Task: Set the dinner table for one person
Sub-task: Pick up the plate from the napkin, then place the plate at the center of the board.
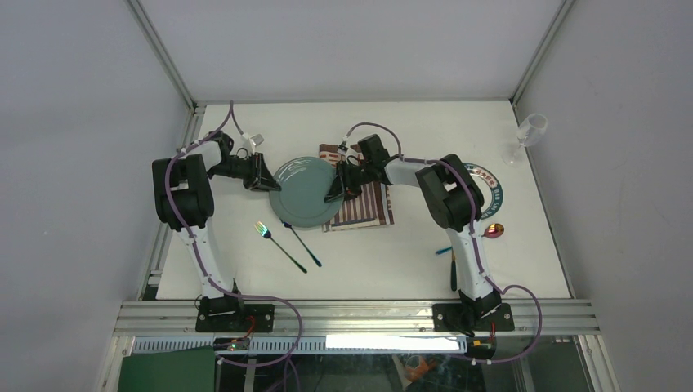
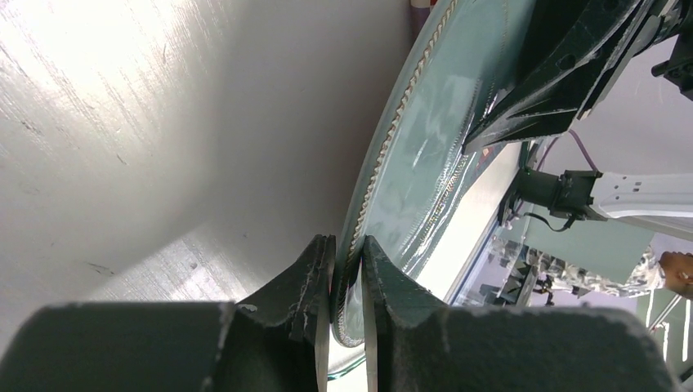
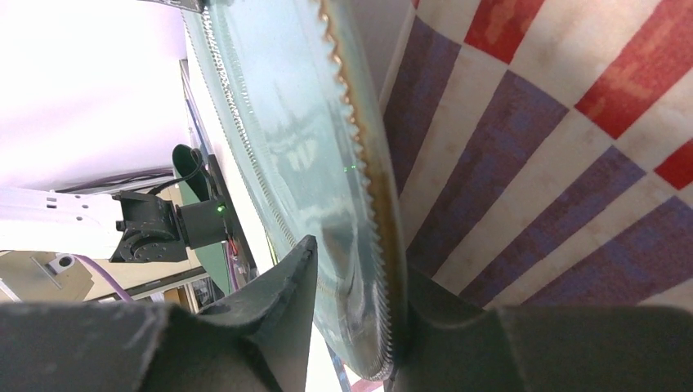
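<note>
While the left gripper [image 1: 263,174] and right gripper [image 1: 337,189] are clenching its opposite rims, the round teal ceramic plate [image 1: 306,196] is overlapping the striped cloth placemat [image 1: 372,208] on the white dinner table [image 1: 392,261]; probably stiff, slick, breakable.

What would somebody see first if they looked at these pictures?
Most eyes would land on the round grey-green glazed plate with a beaded rim in the middle of the white dinner table, pinched at opposite edges by the left gripper and the right gripper. Its right side overlaps a striped red-blue-white patchwork placemat. Nearer the arms lies a shiny rainbow-coloured metal fork, and a clear wine glass stands at the far right edge.
</note>
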Controlling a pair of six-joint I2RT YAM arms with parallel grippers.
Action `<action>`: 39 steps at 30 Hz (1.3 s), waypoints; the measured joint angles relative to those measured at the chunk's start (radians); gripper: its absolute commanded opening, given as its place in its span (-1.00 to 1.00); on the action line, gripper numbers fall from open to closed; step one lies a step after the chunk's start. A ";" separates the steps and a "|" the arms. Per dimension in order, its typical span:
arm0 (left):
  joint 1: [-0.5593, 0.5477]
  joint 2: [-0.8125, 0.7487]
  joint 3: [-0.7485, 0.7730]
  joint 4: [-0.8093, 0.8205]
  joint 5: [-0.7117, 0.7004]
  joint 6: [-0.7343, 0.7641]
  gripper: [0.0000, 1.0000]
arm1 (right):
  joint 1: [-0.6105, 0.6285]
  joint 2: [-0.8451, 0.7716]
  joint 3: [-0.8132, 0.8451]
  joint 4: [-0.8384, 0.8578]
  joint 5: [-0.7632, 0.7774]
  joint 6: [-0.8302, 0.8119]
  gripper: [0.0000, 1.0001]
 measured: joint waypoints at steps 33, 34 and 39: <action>0.121 -0.005 -0.002 -0.027 0.026 0.074 -1.00 | 0.012 0.089 0.242 -0.168 -0.054 -0.014 -1.00; 0.124 -0.008 -0.002 -0.024 0.021 0.073 -1.00 | 0.013 0.106 0.273 -0.188 -0.057 -0.021 -1.00; 0.136 -0.057 -0.002 -0.018 -0.030 0.073 -1.00 | 0.021 0.164 0.372 -0.235 -0.065 -0.046 -1.00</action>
